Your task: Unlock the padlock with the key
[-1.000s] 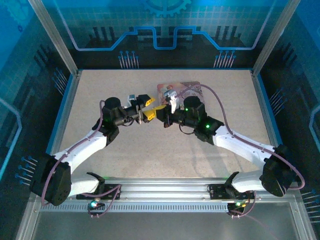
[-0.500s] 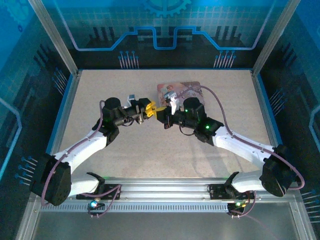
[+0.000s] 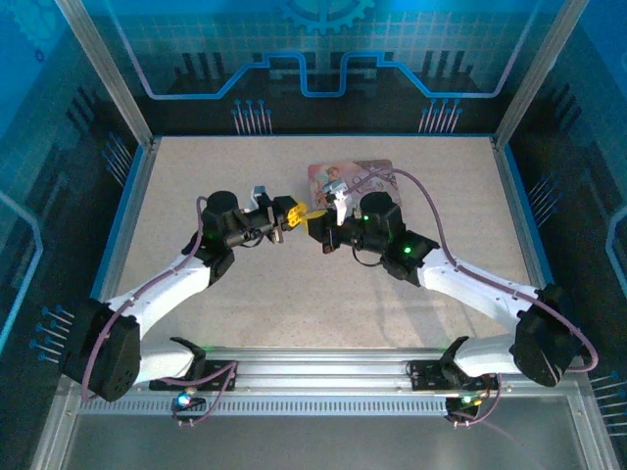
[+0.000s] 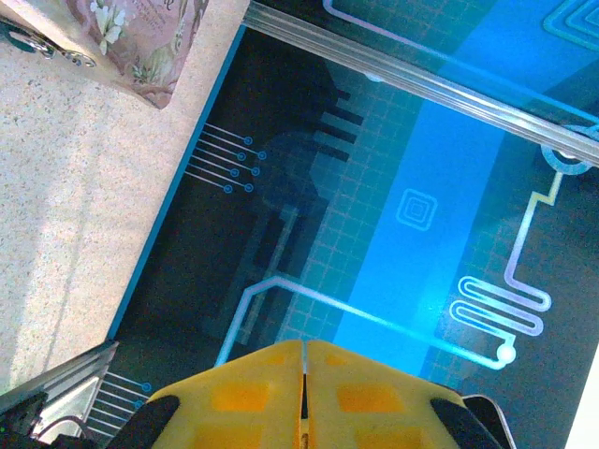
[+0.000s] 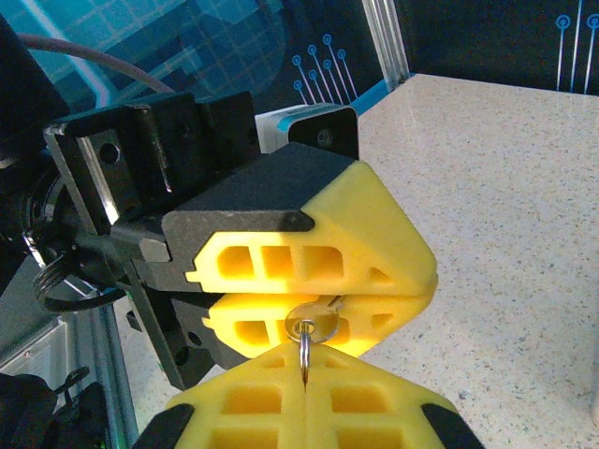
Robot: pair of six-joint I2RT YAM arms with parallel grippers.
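Both arms reach in over the table [image 3: 323, 304] and meet tip to tip just in front of the near-left corner of the pink tin [image 3: 377, 168]. The left tool [image 3: 295, 210] points toward that corner from the side away from the tin. The right tool [image 3: 311, 217] faces it from directly in front of the tin's near edge.

In the right wrist view, the right tool [image 5: 304, 374] has its yellow fingers [image 5: 243, 402] pressed together on the key's ring. The thin silvery ring, seen edge-on, rises out of their seam and passes through the hole in the key's round head. From that head a short stub slants into the seam of the left tool [image 5: 412, 292], whose two fingers are closed on it. So the left tool pinches the key and the right tool its ring, off the table and just short of the tin.

In the left wrist view, the left tool [image 4: 303, 354] shows its fingers meeting along a hairline seam. The tin [image 4: 150, 42] is beyond them, with small metal pieces [image 4: 42, 45] at its edge, too cropped to identify.
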